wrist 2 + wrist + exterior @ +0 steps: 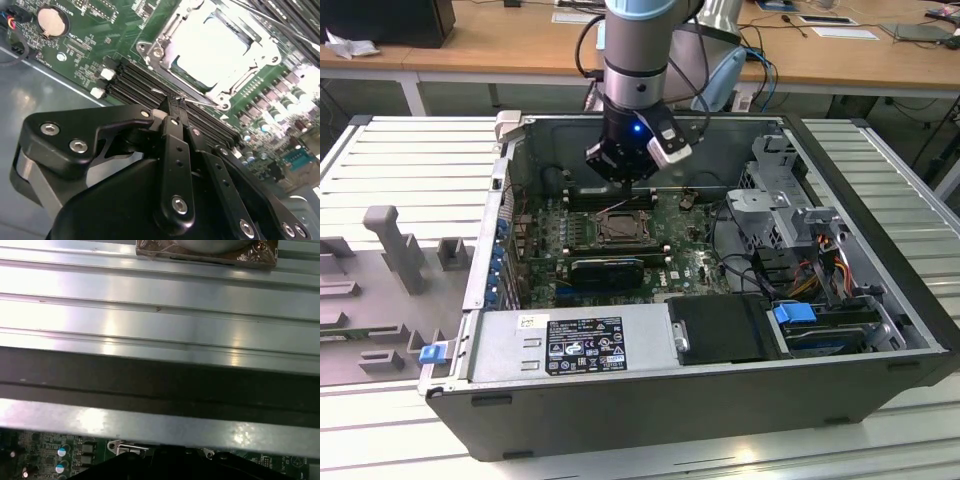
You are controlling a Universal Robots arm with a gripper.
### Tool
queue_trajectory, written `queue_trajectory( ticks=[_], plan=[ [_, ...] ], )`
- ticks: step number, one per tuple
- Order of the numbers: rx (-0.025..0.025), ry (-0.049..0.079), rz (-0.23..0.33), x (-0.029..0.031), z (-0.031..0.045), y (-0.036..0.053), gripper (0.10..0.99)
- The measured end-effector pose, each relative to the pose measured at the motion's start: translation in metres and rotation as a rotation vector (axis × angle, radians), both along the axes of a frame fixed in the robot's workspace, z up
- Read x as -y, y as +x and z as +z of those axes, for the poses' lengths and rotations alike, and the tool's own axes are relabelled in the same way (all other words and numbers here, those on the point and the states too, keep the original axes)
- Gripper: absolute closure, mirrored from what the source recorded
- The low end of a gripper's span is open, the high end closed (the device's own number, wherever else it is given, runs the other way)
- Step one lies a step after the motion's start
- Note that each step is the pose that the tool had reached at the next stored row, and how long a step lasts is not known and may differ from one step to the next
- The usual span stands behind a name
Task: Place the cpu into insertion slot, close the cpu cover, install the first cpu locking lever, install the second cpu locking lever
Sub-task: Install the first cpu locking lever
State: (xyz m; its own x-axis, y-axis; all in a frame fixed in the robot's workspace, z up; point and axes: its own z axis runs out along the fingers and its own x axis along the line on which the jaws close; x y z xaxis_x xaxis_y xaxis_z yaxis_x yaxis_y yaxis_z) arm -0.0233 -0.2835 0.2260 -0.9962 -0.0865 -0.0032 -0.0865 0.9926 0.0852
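Observation:
In the second wrist view the cpu (210, 47) shows as a pale square face inside the insertion slot (226, 92) on the green board. The cpu cover (156, 51), a silver frame, lies flat around it. A thin wire locking lever (202, 103) runs along the slot's near side. My gripper (171, 104) is shut, its black fingertips pressed together right at that lever; I cannot tell whether they touch it. In the exterior view the gripper (625, 172) hangs inside the open case, just behind the insertion slot (618, 231).
Long black memory slots (131, 80) lie between my fingers and the socket. A black shroud (720, 328), drive cage (775, 215) and cables crowd the exterior view's right. The case wall (160, 425) and ribbed metal table (160, 295) show in the first wrist view.

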Motion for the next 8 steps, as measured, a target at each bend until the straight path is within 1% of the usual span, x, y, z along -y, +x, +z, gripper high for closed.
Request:
queue_trajectory(
  ticks=[2, 3, 8],
  plan=[
    [0.0, 0.0, 0.0, -0.0001, -0.0033, 0.0014, 0.98],
    [0.0001, 0.0, 0.001, 0.0, -0.0066, 0.0017, 0.98],
    [0.0, 0.0, 0.001, -0.0001, -0.014, 0.0049, 0.98]
  ],
)
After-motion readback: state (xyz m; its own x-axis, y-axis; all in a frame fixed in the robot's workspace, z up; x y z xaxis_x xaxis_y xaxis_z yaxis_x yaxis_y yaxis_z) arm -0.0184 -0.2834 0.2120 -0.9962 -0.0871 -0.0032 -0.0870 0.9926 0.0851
